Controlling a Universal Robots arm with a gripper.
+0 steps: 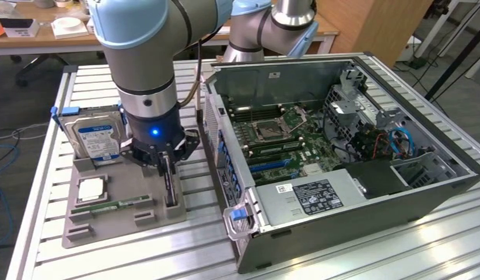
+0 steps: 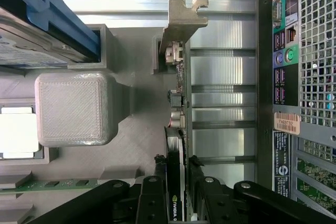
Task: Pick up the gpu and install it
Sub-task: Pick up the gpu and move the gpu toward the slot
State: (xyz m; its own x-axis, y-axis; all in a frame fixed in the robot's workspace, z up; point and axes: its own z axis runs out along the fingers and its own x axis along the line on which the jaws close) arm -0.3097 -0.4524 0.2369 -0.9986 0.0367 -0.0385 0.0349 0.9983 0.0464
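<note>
Clamping the gpu [image 2: 178, 129] with the gripper [image 2: 176, 159]: black fingers [image 2: 152, 195] drawn in to a narrow gap, pressing on both flat faces of the card near one end, gripping nothing else. Noting the card standing on its long edge in a slot of the gray printed holder [image 2: 139, 145], with the silvery bracket [image 2: 181, 22] at the end away from the fingers, tucked beside a holder upright.

Seeing the same in the exterior view: gripper [image 1: 165, 168] pointing straight down onto the gpu [image 1: 171, 189], which is seated at the edge of the holder [image 1: 115, 230] on the exterior view's right, a blue light [image 1: 154, 132] glowing on the wrist above.

Logging a rounded gray block [image 2: 73, 108] near the card. Spotting past it a processor chip [image 1: 90, 189] lying flat in its pocket, a green memory stick [image 1: 109, 205] lying near it, and a hard drive [image 1: 95, 137] standing upright at the back of the holder.

Resting all of this on a slatted aluminium table [image 1: 379, 256]. Finding an open computer case [image 1: 341, 233] just beside the holder on the exterior view's right, side panel off, exposing the motherboard [image 1: 279, 134] and blue cables [image 1: 399, 143]. Catching its rear port panel [image 2: 286, 51] close to the card in the wrist view.

Glimpsing a wooden desk [image 1: 37, 41] well behind the table.
</note>
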